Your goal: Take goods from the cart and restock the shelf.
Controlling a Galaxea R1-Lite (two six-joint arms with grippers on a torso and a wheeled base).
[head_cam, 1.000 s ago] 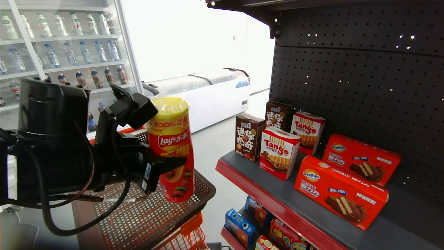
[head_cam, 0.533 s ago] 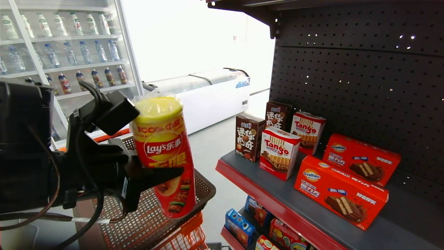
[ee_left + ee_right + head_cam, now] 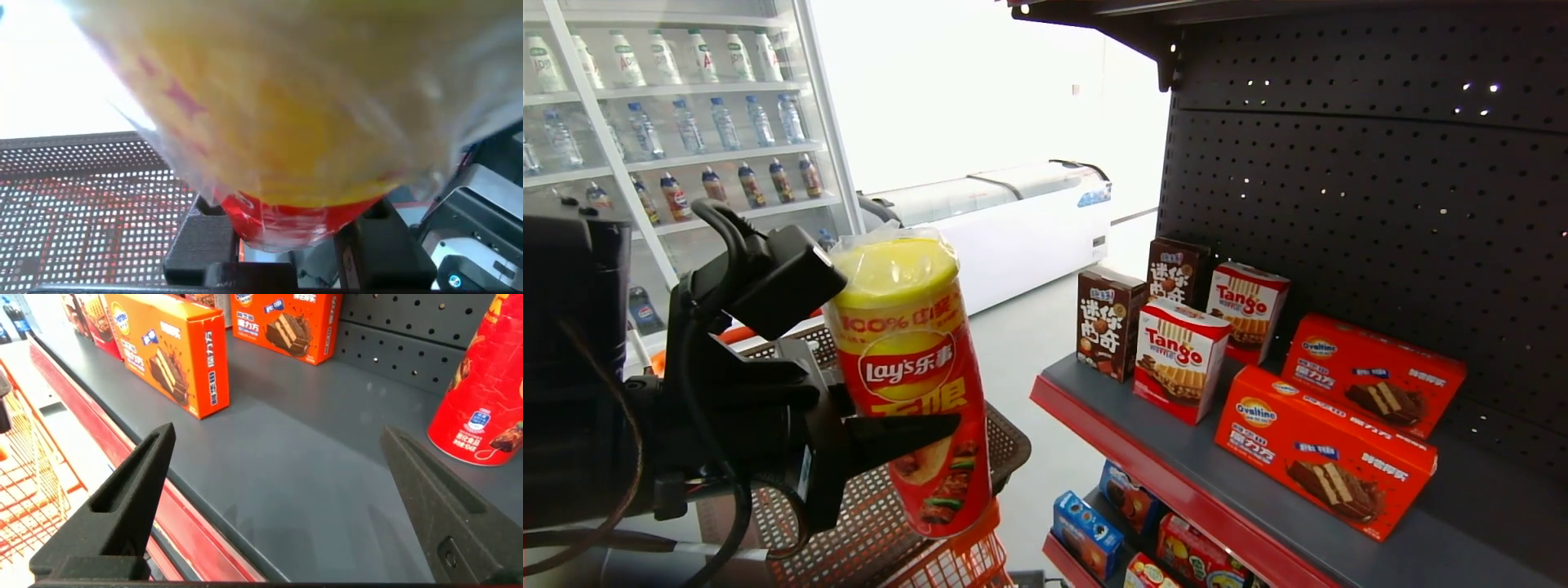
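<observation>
My left gripper (image 3: 882, 425) is shut on a tall red chips can (image 3: 913, 380) with a yellow lid under clear wrap. It holds the can upright in the air above the brown mesh cart basket (image 3: 1005, 441), to the left of the shelf (image 3: 1111, 392). In the left wrist view the can (image 3: 310, 122) stands close between the black fingers (image 3: 200, 245). My right gripper (image 3: 286, 498) stands open over a bare stretch of the grey shelf board (image 3: 302, 449), with nothing between its fingers. Another red chips can (image 3: 482, 392) stands on the shelf beside it.
Orange wafer boxes (image 3: 1327, 453), red-and-white wafer boxes (image 3: 1180, 359) and brown boxes (image 3: 1109, 320) stand on the shelf against a black pegboard (image 3: 1364, 180). More boxes (image 3: 1086, 531) fill the lower shelf. A drinks cooler (image 3: 670, 122) and a chest freezer (image 3: 1005, 220) stand behind.
My left arm has drawn the chips can to the left, nearer the camera, over the cart. The shelf goods have not moved.
</observation>
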